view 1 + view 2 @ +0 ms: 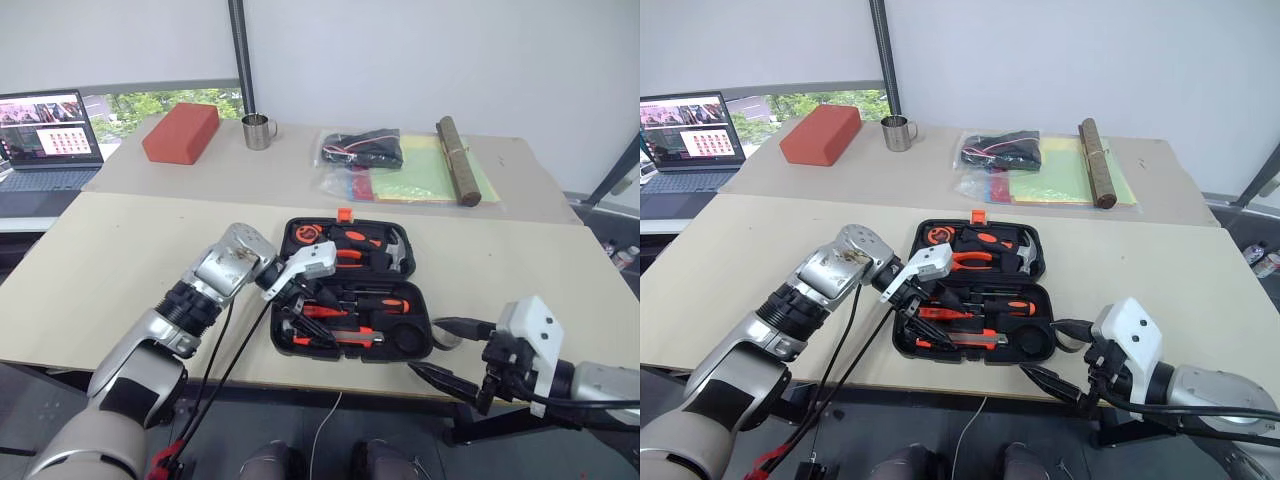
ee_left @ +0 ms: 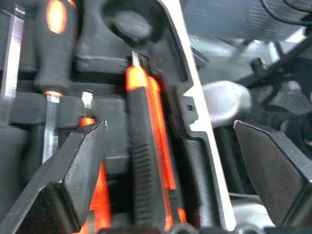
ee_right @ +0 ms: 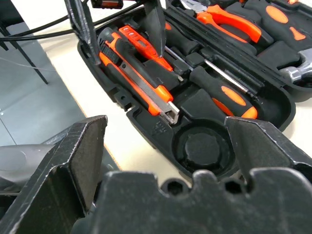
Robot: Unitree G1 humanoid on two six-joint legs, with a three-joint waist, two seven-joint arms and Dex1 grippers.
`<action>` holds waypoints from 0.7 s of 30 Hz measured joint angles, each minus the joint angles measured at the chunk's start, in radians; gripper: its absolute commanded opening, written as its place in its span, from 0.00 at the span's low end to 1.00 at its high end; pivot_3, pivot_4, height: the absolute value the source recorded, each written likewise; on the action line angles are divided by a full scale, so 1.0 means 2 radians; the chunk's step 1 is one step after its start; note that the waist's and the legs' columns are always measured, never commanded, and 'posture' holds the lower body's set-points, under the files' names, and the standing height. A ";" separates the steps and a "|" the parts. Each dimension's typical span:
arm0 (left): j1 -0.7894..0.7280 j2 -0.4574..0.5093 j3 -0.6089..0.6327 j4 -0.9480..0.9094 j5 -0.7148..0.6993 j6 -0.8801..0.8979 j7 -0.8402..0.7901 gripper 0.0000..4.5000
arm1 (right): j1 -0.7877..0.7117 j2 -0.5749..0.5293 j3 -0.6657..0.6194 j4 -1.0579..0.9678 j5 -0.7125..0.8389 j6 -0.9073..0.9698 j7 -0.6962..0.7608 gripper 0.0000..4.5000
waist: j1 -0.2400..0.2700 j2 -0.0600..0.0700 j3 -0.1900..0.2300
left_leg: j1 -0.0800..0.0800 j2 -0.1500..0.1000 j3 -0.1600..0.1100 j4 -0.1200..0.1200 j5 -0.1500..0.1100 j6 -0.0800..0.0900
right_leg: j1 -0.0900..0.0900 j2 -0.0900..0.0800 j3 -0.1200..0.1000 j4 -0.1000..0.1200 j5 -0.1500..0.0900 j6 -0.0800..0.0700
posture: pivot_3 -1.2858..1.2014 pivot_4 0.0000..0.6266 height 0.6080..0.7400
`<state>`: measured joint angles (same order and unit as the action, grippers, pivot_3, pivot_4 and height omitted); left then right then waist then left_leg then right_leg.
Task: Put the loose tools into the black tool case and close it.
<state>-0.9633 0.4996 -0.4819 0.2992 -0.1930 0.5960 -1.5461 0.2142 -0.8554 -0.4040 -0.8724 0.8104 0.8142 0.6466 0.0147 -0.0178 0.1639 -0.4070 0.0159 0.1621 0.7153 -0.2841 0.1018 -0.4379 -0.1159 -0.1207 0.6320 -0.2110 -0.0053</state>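
The left end effector (image 1: pixel 292 303) hangs spread over the utility knife (image 3: pixel 139 85) in the open tool case (image 1: pixel 417 330). The right end effector (image 1: pixel 448 352), also spread, holds nothing.

I can read no words, brands or numbers anywhere here. The laptop (image 1: pixel 48 128) at ten o'clock on the far counter (image 1: pixel 250 165) shows a lit screen, but its rows of small tiles are too tiny to make out, and the black tool case (image 3: pixel 161 127) bears a small moulded mark I cannot decipher.

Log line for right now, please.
case: open | utility knife: in near recess | left end effector: open over knife | right end effector: open, empty, beside case | round recess: empty
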 measured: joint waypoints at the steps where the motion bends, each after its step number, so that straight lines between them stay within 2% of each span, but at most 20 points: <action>1: -0.001 0.001 0.005 0.005 0.002 -0.018 0.001 0.65 | -0.003 -0.001 0.001 0.001 0.000 0.000 0.000 1.00 | 0.000 0.000 0.000 | 0.000 0.000 0.000 0.000 0.000 0.000 | 0.000 0.000 0.000 0.000 0.001 -0.001 | 0.52 0.24 0.97; 5: -0.001 0.017 0.015 0.016 0.008 -0.073 -0.010 0.33 | -0.008 -0.001 0.002 0.010 0.000 0.000 0.003 1.00 | 0.000 0.000 0.000 | 0.000 0.000 0.000 0.000 0.000 0.000 | 0.000 0.000 0.000 0.000 0.001 -0.001 | 0.52 0.24 0.97; 6: -0.001 0.022 0.016 0.018 0.011 -0.084 -0.012 0.21 | -0.009 -0.001 0.003 0.013 0.000 0.000 0.003 1.00 | 0.000 0.000 0.000 | 0.000 0.000 0.000 0.000 0.000 0.000 | 0.000 0.000 0.000 0.000 0.001 -0.001 | 0.52 0.24 0.97; 9: 0.002 0.023 0.016 0.019 0.016 -0.089 -0.019 0.01 | -0.016 -0.001 0.007 0.015 -0.001 0.000 0.004 1.00 | 0.001 0.000 0.000 | 0.000 0.000 0.000 0.000 0.000 0.000 | 0.000 0.000 0.000 0.000 0.001 -0.001 | 0.52 0.24 0.97; 14: 0.019 0.029 -0.004 0.003 0.040 -0.095 -0.019 0.01 | -0.020 -0.001 0.012 0.015 -0.001 0.000 0.004 1.00 | 0.000 0.000 0.000 | 0.000 0.000 0.000 0.000 0.000 0.000 | 0.000 0.000 0.000 0.000 0.001 -0.001 | 0.52 0.24 0.97; 21: 0.026 0.032 -0.019 0.009 0.086 -0.166 -0.005 0.01 | -0.021 -0.001 0.012 0.019 0.000 0.000 0.003 1.00 | 0.000 0.000 0.000 | 0.000 0.000 0.000 0.000 0.000 0.000 | 0.000 0.000 0.000 0.000 0.001 -0.001 | 0.52 0.24 0.97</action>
<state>-0.9118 0.5628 -0.5205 0.3176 -0.0217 0.2642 -1.5553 0.1727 -0.8567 -0.3798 -0.8352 0.8097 0.8141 0.6533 0.0144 -0.0177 0.1637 -0.4064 0.0157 0.1622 0.7151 -0.2842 0.1019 -0.4373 -0.1156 -0.1211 0.6316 -0.2094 -0.0079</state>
